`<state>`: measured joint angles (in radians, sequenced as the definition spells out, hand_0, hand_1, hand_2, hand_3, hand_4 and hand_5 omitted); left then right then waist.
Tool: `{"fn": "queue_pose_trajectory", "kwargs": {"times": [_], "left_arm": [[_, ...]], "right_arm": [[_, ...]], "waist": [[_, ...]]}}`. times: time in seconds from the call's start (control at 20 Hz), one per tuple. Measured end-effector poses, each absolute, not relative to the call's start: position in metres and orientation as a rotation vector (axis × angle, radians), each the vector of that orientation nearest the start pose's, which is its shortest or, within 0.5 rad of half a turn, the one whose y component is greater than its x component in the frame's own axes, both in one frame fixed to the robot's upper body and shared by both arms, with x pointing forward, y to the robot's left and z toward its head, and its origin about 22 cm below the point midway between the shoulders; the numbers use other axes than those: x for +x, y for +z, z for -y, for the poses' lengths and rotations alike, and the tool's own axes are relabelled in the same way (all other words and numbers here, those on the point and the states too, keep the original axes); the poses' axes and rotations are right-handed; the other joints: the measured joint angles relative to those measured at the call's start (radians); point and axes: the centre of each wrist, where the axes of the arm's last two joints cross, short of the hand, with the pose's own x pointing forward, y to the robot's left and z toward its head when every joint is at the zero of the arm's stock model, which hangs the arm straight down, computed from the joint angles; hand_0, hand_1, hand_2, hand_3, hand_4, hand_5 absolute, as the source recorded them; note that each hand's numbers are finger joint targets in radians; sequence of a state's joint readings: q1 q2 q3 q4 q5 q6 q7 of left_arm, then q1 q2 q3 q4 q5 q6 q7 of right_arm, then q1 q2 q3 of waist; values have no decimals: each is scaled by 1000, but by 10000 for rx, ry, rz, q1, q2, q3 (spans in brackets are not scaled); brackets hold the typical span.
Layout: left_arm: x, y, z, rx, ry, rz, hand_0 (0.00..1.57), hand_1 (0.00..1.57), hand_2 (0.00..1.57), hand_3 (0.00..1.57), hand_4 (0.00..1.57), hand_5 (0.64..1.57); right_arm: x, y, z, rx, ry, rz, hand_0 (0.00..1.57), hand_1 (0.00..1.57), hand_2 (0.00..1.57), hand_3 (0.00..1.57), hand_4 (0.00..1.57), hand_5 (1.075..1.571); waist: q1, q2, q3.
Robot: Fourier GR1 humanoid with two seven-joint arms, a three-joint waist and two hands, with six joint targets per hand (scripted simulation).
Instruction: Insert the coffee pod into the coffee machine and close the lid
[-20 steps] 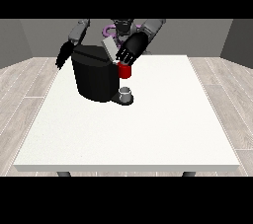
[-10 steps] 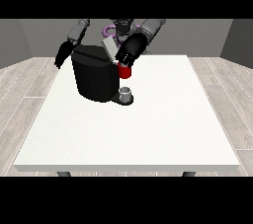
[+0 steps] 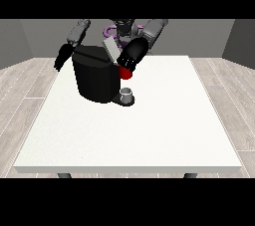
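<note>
A humanoid robot stands behind a large white table [image 3: 149,135]. A black coffee machine [image 3: 94,78] sits on the table toward the view's left, with a small grey cup [image 3: 127,94] on its tray at the front.

The hand at the view's right [image 3: 132,56] is over the machine's upper front corner, just above a red thing at the machine [image 3: 125,73]. Its fingers appear curled downward, but whether they pinch anything cannot be told. A grey flap, probably the machine's lid [image 3: 112,49], stands raised and tilted just beside that hand, so the lid looks open.

Compared with half a second ago, this hand sits slightly lower and closer to the machine's top opening, while the raised lid and the cup remain where they were. This suggests the hand is working at the pod slot, either placing something or about to release.

The hand at the view's left [image 3: 62,58] hangs beside the machine's far side, apart from it, its fingers pointing down and relaxed.

The coffee pod cannot be plainly made out; it may be under the working hand. The lid closing is not yet done.
</note>
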<state>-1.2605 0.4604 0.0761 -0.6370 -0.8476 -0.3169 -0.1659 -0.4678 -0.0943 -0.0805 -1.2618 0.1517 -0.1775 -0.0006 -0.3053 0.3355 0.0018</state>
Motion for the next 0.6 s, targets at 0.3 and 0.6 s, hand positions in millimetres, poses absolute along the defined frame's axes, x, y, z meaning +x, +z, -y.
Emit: {"fn": "queue_pose_trajectory", "kwargs": {"times": [0.3,0.6], "left_arm": [[462,278,-243,8064,-11565,16668,1247,1247,1210,954,0,1571],[460,298,-254,8520,-11457,17209,1250,1250,1216,940,0,1571]], "right_arm": [[350,61,213,-2679,1108,17244,0,0,0,0,0,1571],[355,75,201,-2757,1415,17566,0,0,0,0,108,1571]], "waist": [[-72,114,-10],[-253,529,-18]]}}
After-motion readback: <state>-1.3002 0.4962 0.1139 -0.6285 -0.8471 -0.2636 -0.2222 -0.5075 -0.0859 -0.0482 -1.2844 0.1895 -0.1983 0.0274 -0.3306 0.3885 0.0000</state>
